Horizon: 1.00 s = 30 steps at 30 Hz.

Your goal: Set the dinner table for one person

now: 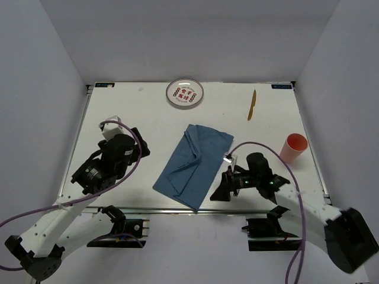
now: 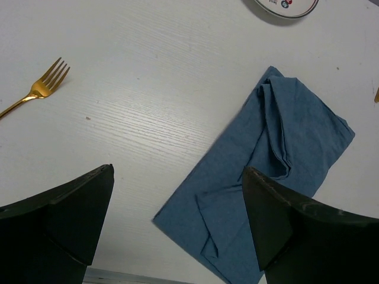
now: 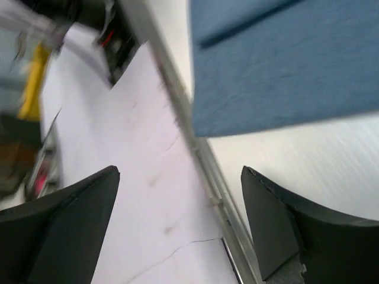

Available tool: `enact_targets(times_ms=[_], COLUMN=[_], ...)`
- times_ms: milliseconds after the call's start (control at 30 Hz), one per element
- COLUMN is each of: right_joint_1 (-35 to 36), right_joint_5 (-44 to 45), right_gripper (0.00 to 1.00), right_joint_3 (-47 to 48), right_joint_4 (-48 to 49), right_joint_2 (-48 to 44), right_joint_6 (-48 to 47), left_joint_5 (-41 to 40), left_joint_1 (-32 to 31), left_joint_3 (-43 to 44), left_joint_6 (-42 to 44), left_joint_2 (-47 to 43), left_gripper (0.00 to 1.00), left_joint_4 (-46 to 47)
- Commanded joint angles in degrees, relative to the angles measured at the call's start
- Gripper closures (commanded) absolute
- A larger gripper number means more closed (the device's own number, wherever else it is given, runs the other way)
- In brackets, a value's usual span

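Note:
The white dinner table [image 1: 142,112] carries a rumpled blue cloth placemat [image 1: 194,165] lying diagonally near its front middle. A patterned plate [image 1: 185,93] sits at the far edge, a gold knife [image 1: 252,105] at the far right and a pink cup [image 1: 294,148] at the right. A gold fork [image 2: 35,92] shows only in the left wrist view. My left gripper [image 1: 137,152] hangs open left of the cloth [image 2: 278,148], holding nothing. My right gripper [image 1: 222,190] is open and empty over the table's front rail [image 3: 207,160], by the cloth's near corner [image 3: 284,59].
Grey walls close in the table on three sides. A silver rail [image 1: 177,209] runs along the near edge, with both arm bases just below it. Purple cables loop off each arm.

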Motion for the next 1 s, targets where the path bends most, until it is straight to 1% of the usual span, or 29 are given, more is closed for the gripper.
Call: enact_targets(times_ms=[0,100,167,200,267,300,333,367,400,433,467,533,567,633,667,700,767,800,833,900,933,967], right_joint_1=[0.1,0.1,0.3,0.5,1.7,2.5,3.4,4.5,5.2,5.8,7.4,7.8,7.9,7.8,7.9,7.9,8.1,8.2,8.3,8.7,8.9,9.0], right_joint_5=[14.1,25.2,27.9,29.8,32.3,34.4,36.6,36.7,39.5,41.3,46.6,51.3,52.4,52.6,52.1,51.6,51.2,51.3,51.9,51.7,51.4,50.8], right_gripper=[0.11,0.11,0.11,0.11,0.11,0.11,0.11,0.11,0.12,0.12,0.12,0.12,0.12,0.13,0.13,0.13,0.16,0.17,0.20,0.25,0.34,0.38], right_joint_3=[0.4,2.7,5.8,7.2,11.5,13.1,16.5,18.5,20.3,22.5,26.6,30.3,32.0,38.1,40.6,45.4,49.3,52.8,54.6,57.8,59.5,59.8], right_joint_4=[-2.9,-6.6,-9.5,-10.2,-11.2,-11.2,-11.2,-11.5,-11.7,-12.2,-14.0,-15.2,-15.2,-15.2,-17.1,-17.8,-19.5,-20.4,-22.5,-24.1,-24.5,-24.3], right_joint_2=[-14.2,-17.8,-15.3,-10.9,-5.8,-0.9,4.6,4.6,9.9,12.5,17.5,21.9,26.3,30.5,35.4,37.8,43.1,44.8,48.3,51.2,53.1,53.7], right_joint_6=[3.2,7.0,7.2,7.0,7.3,8.3,8.7,9.2,9.8,10.7,11.0,11.6,11.4,10.1,9.8,9.4,8.4,8.4,8.2,8.0,7.8,7.6], left_joint_5=[-1.3,0.5,2.4,2.6,2.5,1.8,0.9,0.9,0.7,0.8,1.0,3.2,4.2,7.2,8.3,9.8,11.0,11.8,12.3,13.1,14.4,15.1], left_joint_1=[0.0,-0.7,-0.7,-0.7,-0.7,-0.7,-0.7,-0.7,-0.7,-0.7,-0.7,-0.7,-0.7,-0.7,-0.7,-0.7,-0.7,-0.7,-0.7,-0.7,-0.7,-0.7], left_joint_3=[-0.1,-1.8,-2.8,-2.9,-3.1,-3.3,-3.5,-3.5,-3.9,-4.3,-4.8,-7.2,-7.9,-10.1,-10.7,-11.2,-12.7,-13.1,-14.4,-15.6,-17.0,-17.4], left_joint_6=[-4.4,-8.5,-10.8,-11.8,-14.1,-14.9,-16.3,-16.8,-17.0,-16.7,-16.5,-14.7,-14.3,-12.1,-11.8,-11.3,-11.0,-11.1,-11.1,-10.8,-10.5,-10.2], left_joint_2=[1.5,4.0,5.1,5.8,6.1,5.6,4.7,4.7,3.5,2.8,2.3,2.1,2.4,4.8,5.8,6.9,10.3,11.3,13.2,14.8,15.6,17.4], left_gripper=[0.02,0.02,0.02,0.02,0.02,0.02,0.02,0.02,0.02,0.02,0.02,0.02,0.02,0.02,0.02,0.02,0.02,0.02,0.02,0.02,0.03,0.05], left_joint_4=[-0.6,-0.5,-0.7,-1.1,-2.8,-3.3,-4.7,-5.1,-5.2,-4.6,-4.0,-0.6,0.3,4.2,5.1,5.8,8.2,9.3,9.9,11.3,13.4,14.3])
